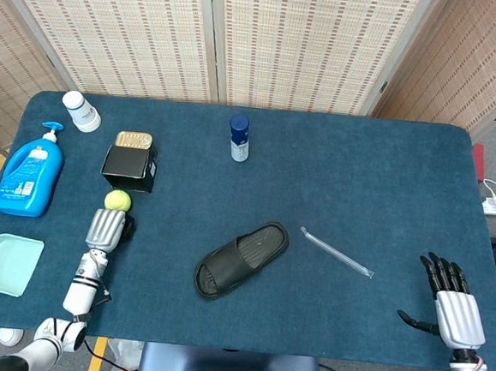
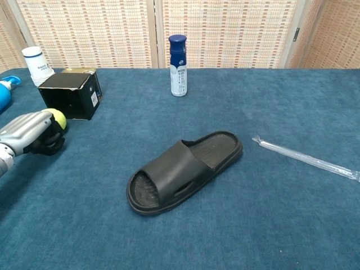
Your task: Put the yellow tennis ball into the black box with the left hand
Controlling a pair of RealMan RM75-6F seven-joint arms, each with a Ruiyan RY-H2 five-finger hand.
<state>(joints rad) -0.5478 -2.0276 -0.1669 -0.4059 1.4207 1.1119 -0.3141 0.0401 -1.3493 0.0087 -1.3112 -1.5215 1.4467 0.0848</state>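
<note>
While we carry the yellow fuzzy tennis ball (image 1: pixel 118 199) in our left hand (image 1: pixel 105 228), with the fingers curled around it from behind, it sits just in front of the small black cardboard box (image 1: pixel 129 167), near that box's front face. In the chest view the box's dark opening faces toward us rather than up, so we judge the box to be lying on its side. The main risk we see is pushing the ball against the box's rim or wall and sliding the light box toward the stack of white paper cups (image 1: pixel 81 111) beyond it. Another is letting go short of the opening, so that the ball rolls off across the blue cloth-covered table (image 1: pixel 360 177); our hold covers only part of the ball, so a tilt could also drop it. The ball, being round, has no long axis and points nowhere. The box's depth seems to run away from us, its mouth toward the hand. Our right hand (image 1: pixel 455 308), well apart from the box at the table's near edge, hovers with fingers spread and holds nothing.
</note>
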